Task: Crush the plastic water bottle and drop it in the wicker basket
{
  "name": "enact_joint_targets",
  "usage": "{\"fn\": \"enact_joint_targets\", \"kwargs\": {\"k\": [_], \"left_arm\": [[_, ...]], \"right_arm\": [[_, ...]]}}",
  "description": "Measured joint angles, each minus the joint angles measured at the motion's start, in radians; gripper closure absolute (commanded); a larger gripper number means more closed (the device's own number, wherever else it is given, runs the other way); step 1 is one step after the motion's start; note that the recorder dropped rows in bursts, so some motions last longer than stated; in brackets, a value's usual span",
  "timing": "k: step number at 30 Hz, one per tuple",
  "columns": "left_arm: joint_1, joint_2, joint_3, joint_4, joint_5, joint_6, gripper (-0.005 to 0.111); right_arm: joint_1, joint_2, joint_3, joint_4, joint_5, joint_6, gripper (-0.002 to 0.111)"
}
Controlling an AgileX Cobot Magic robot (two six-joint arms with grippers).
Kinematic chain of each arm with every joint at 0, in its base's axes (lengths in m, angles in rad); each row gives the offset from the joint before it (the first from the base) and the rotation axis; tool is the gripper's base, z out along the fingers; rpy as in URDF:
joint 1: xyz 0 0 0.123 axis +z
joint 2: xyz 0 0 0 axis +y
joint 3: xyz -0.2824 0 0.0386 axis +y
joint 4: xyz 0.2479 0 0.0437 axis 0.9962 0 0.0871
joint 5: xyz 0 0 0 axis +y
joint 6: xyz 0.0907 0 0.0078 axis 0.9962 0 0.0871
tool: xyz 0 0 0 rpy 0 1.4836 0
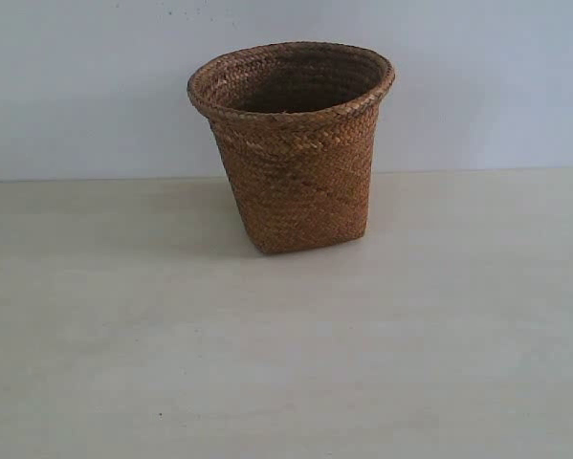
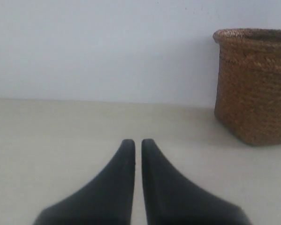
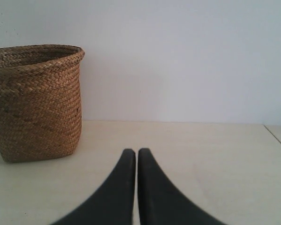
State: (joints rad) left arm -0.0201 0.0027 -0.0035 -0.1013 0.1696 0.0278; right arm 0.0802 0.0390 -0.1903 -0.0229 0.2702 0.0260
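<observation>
The brown wicker basket [image 1: 294, 143] stands upright at the back of the pale table, near the wall; its inside is dark and I cannot see what it holds. It also shows as the wicker basket [image 2: 253, 84] in the left wrist view and the wicker basket [image 3: 36, 101] in the right wrist view. My left gripper [image 2: 138, 142] is shut with nothing between its black fingers, well above the table and well apart from the basket. My right gripper [image 3: 136, 151] is likewise shut and empty. The plastic water bottle is out of view. Neither arm shows in the exterior view.
The pale table [image 1: 286, 363] runs to a plain white wall [image 1: 76, 86] behind the basket. A table edge [image 3: 277, 138] shows in the right wrist view.
</observation>
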Motion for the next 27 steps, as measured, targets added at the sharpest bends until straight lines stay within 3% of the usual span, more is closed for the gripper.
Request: {"fn": "enact_joint_targets", "kwargs": {"k": [7,27], "left_arm": [[0.000,0.000,0.000,0.034,0.114,0.000,0.102],[0.000,0.000,0.000,0.035,0.118,0.000,0.102]], "right_arm": [[0.000,0.000,0.000,0.000,0.000,0.000,0.108],[0.000,0.000,0.000,0.000,0.000,0.000,0.108]]}}
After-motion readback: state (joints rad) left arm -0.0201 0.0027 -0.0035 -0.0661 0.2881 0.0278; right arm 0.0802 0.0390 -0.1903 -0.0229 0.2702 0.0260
